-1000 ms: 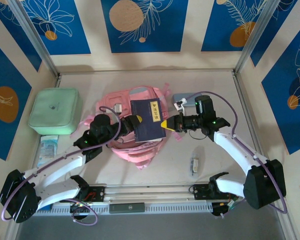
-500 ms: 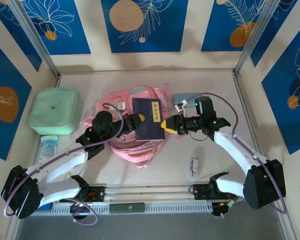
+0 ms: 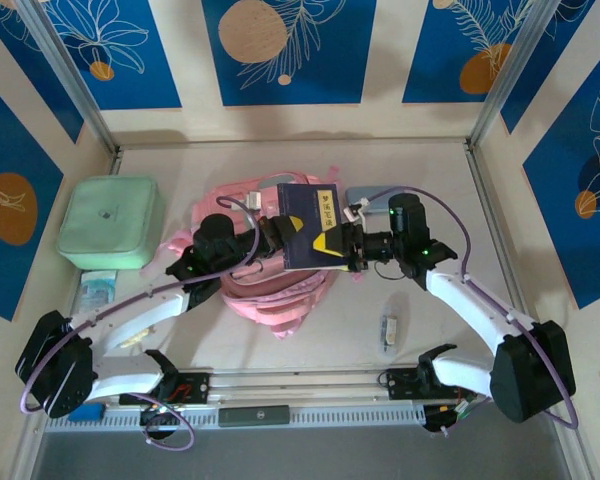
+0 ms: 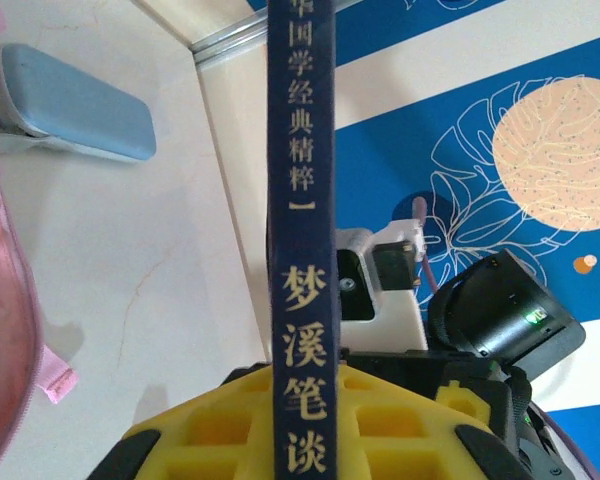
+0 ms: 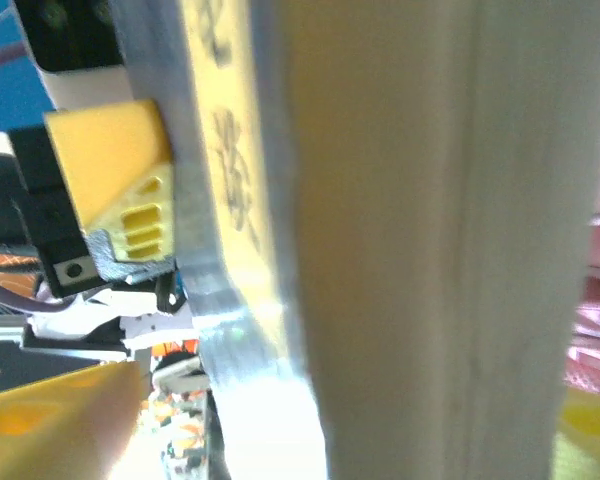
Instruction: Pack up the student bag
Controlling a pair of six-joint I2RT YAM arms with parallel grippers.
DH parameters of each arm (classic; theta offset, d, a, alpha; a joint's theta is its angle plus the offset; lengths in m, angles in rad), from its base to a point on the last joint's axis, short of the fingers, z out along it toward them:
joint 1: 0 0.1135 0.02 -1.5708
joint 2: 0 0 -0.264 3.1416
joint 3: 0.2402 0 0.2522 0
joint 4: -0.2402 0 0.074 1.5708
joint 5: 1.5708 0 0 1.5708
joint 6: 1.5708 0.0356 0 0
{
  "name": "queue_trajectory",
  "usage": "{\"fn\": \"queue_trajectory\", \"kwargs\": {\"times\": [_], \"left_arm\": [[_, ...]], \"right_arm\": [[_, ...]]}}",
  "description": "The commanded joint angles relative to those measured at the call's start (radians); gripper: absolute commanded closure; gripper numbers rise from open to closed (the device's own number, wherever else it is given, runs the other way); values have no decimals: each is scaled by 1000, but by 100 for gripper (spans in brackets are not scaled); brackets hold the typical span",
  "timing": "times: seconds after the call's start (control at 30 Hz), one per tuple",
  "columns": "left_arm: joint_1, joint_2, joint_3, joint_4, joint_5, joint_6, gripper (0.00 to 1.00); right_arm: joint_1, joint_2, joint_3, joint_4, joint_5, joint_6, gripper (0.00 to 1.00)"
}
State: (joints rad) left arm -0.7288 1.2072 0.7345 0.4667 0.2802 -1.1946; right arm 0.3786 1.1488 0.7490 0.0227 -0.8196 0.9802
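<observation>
The pink student bag (image 3: pixel 265 285) lies flat at the table's centre, and its edge also shows in the left wrist view (image 4: pixel 0 300). A dark blue book (image 3: pixel 308 222) with gold lettering hangs over it between the two grippers. My left gripper (image 3: pixel 272 240) is shut on the book's left edge; the spine (image 4: pixel 300 200) runs up between its yellow fingers (image 4: pixel 200 420). My right gripper (image 3: pixel 338 247) stands open around the book's right side. In the right wrist view the page edge (image 5: pixel 430 240) sits between the wide-apart fingertips (image 5: pixel 50 425), with a gap on the left.
A mint-green square case (image 3: pixel 108 222) sits at the left with a small packet (image 3: pixel 98 290) in front of it. A grey-blue pouch (image 3: pixel 365 197) lies behind the right gripper. A small white object (image 3: pixel 389 331) lies on the table to the right of the bag. Metal frame rails border the table.
The book has shifted farther back and to the right over the bag. My left gripper has closed on it and followed. My right gripper has opened from its grip.
</observation>
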Motion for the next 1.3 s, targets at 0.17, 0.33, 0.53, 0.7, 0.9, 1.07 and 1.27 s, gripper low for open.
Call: {"fn": "queue_trajectory", "kwargs": {"times": [0.17, 0.33, 0.53, 0.7, 0.9, 1.07, 1.27], "left_arm": [[-22, -34, 54, -136, -77, 112, 100], [-23, -56, 67, -247, -133, 174, 100], [-23, -51, 41, -221, -124, 176, 94], [-24, -39, 80, -307, -95, 259, 56], [-41, -53, 124, -643, -260, 500, 46], [-70, 23, 187, -837, -313, 718, 36], [-128, 153, 228, -884, -382, 941, 33]], "right_arm": [[22, -41, 44, -143, 96, -46, 61], [9, -52, 30, -135, 99, -41, 83], [12, -54, 53, -199, 122, -74, 100], [-5, -72, 100, -323, 153, -141, 100], [-89, -122, 120, -542, 216, -239, 100], [-160, -142, 95, -661, 242, -306, 100], [-232, -173, 31, -667, 196, -287, 100]]}}
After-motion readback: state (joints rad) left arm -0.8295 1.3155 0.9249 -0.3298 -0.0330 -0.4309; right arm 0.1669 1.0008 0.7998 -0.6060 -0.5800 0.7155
